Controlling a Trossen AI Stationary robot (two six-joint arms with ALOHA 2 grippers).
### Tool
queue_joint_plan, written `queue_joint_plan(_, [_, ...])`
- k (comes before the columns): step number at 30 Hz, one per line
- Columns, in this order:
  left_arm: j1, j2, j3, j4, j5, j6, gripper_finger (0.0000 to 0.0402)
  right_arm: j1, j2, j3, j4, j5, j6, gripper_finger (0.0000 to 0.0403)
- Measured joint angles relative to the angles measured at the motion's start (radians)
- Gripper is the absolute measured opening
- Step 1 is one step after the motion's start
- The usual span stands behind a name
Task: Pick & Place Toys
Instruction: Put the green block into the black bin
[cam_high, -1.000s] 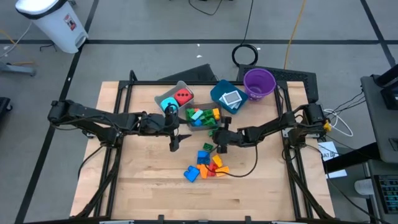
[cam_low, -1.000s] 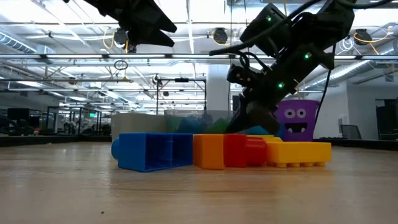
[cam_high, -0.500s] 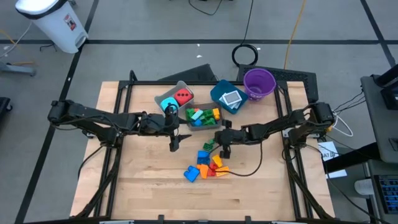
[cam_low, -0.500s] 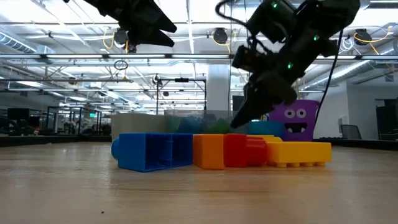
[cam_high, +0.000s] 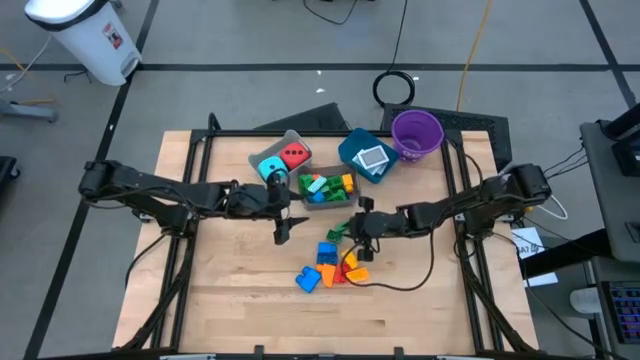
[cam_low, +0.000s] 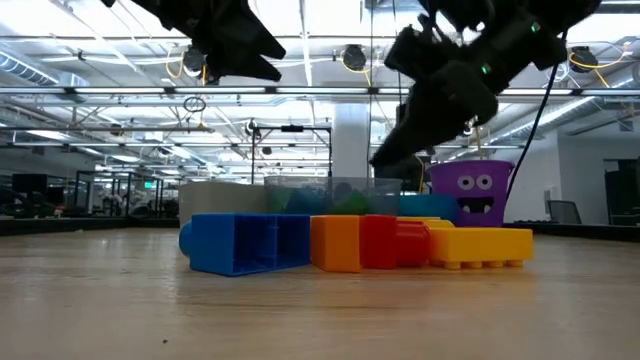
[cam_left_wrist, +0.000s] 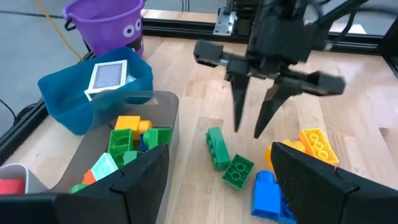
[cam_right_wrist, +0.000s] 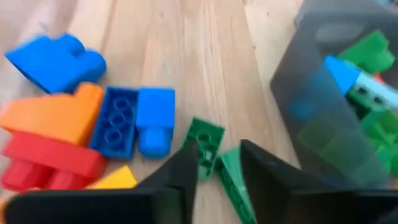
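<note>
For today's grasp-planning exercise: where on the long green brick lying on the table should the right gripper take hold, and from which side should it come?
Grip the long green brick across its narrow width, at mid-length, coming straight down. It lies flat with both long sides free, and the open right gripper hangs just above it. Avoid the end beside the second green brick.

Two dark, slender, jointed arms, left arm (cam_high: 160, 190) and right arm (cam_high: 470, 205), each ending in two tapered black fingers (cam_left_wrist: 238, 102); a black cable (cam_high: 420, 275) trails from the right one.
</note>
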Motion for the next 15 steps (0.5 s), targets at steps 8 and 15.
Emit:
queue_joint_plan(8, [0.008,0.067,0.001,0.037,-0.002,-0.008,0.0285,-0.034,0.005,-0.128,0.127,0.002,-0.059,0.0242])
queue_joint_plan(15, [0.015,0.081,0.001,0.097,-0.003,-0.009,0.0285,-0.091,0.030,-0.213,0.271,-0.002,-0.054,0.0261])
